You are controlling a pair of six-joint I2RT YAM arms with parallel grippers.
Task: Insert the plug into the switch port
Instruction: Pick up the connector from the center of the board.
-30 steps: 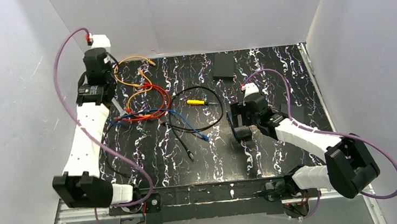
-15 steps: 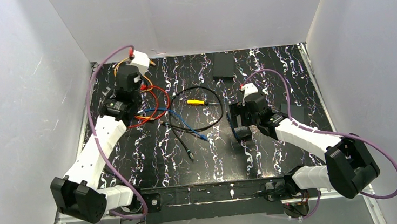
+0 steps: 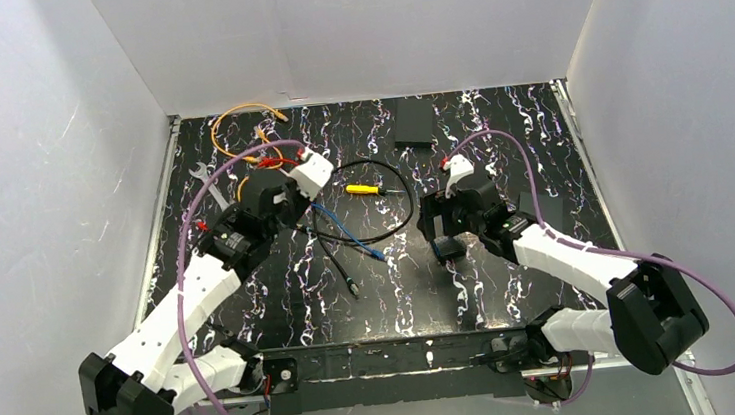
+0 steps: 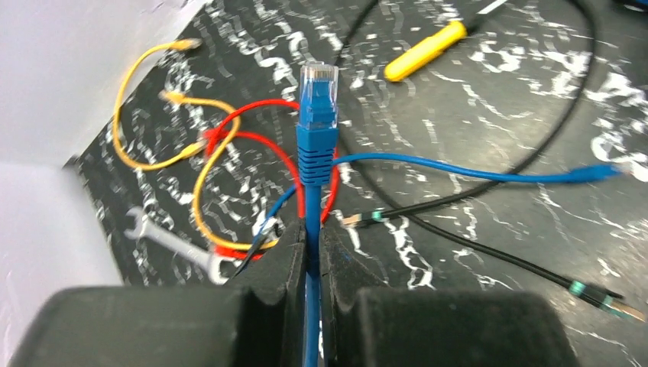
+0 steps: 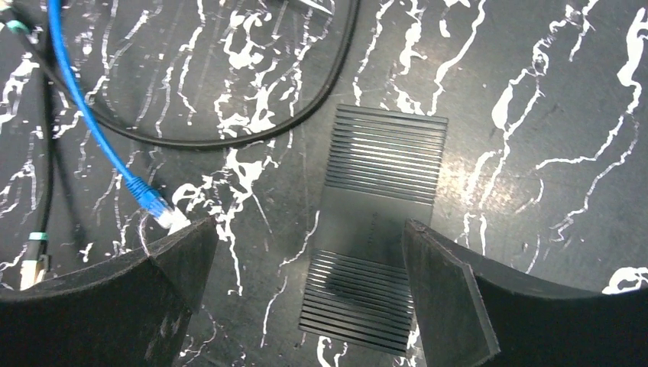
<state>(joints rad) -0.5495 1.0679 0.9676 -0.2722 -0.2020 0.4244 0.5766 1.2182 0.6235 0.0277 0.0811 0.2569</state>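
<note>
One second has moved the plug a long way: our left gripper swung from the far-left corner of the desk toward the middle. It is clenched on the blue cable just behind the boot, tip pointing forward. Pickup looks done; we judge that carrying it to the port is what's left. The switch lies flat right of centre, between the spread fingers of our right gripper, which barely shifted and grasps nothing. Port face isn't visible to us.

Switch: matte black box, ribbed vents. Plug: clear hard plastic, ribbed blue boot. Around them: limp red cable, black cable, yellow-handled screwdriver, steel wrench. Desk top is black, white-veined.
</note>
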